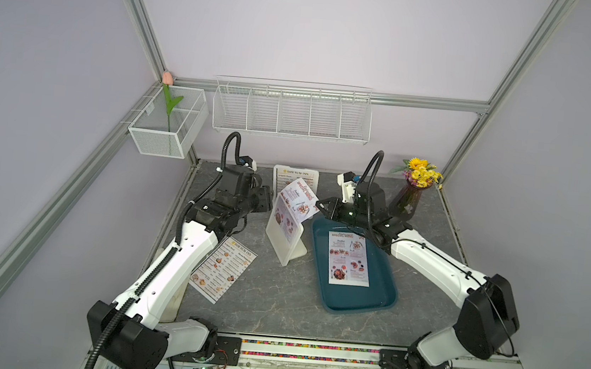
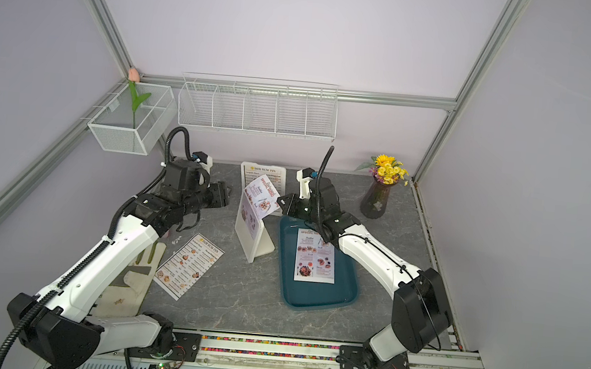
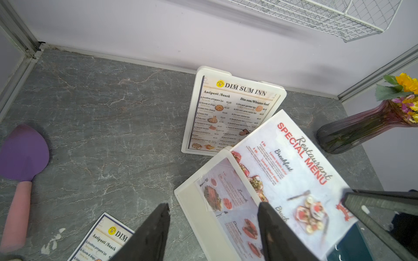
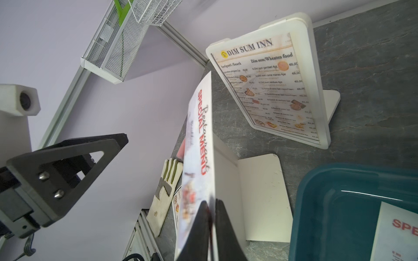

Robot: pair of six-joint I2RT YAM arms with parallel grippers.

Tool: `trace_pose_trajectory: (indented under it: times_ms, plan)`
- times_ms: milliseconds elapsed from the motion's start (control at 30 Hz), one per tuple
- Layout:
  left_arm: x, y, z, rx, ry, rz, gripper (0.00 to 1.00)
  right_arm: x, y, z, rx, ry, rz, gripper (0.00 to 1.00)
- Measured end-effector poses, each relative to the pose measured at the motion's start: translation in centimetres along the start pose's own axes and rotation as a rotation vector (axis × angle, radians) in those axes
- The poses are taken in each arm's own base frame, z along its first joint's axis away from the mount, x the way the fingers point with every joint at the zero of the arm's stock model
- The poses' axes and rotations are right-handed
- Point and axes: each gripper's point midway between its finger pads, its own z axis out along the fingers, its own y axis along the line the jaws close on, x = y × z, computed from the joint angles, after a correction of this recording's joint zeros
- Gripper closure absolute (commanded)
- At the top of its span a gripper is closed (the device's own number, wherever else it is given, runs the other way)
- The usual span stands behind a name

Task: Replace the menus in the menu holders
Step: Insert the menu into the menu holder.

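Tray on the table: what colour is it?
Dark teal. The tray shows best in a top view.

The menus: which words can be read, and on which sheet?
"DIM SUM INN", "Antipasti /Snack", "Dim sum/Wheaten food": back menu, in its holder.
"DIM SUM INN": loose menu.
"Restaurant SPECIAL MENU", "Breakfast", "Lunch", "Dinner": held menu, in the right gripper.
"SPECIAL MENU": tray menu.
Dishes, prices: mostly blurred.

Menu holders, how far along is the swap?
Done: one Dim Sum Inn sheet lies loose on the table. In hand: the right gripper is shut on a Special Menu sheet that is partly slid into the near holder. Left: seating it, then the back holder, which has its Dim Sum Inn menu inside, and the spare Special Menu in the tray.
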Motion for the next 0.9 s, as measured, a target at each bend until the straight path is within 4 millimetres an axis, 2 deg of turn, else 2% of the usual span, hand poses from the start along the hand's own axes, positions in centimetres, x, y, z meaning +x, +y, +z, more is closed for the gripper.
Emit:
trace_pose_trajectory:
  times_ms: [233, 533, 900]
  plan:
    - [0.0, 0.0, 0.0, 0.0, 0.0, 0.0, 0.35, -1.0, 0.7, -0.7, -0.006, -0.051, -0.07, 0.89]
    - [0.0, 0.0, 0.0, -0.001, 0.0, 0.0, 0.35, 0.9, 2.1, 0.3, -0.038, 0.002, -0.153, 0.91]
    - [0.0, 0.1, 0.0, -0.004, -0.001, 0.0, 0.35, 1.1, 2.5, 0.4, -0.055, 0.011, -0.166, 0.93]
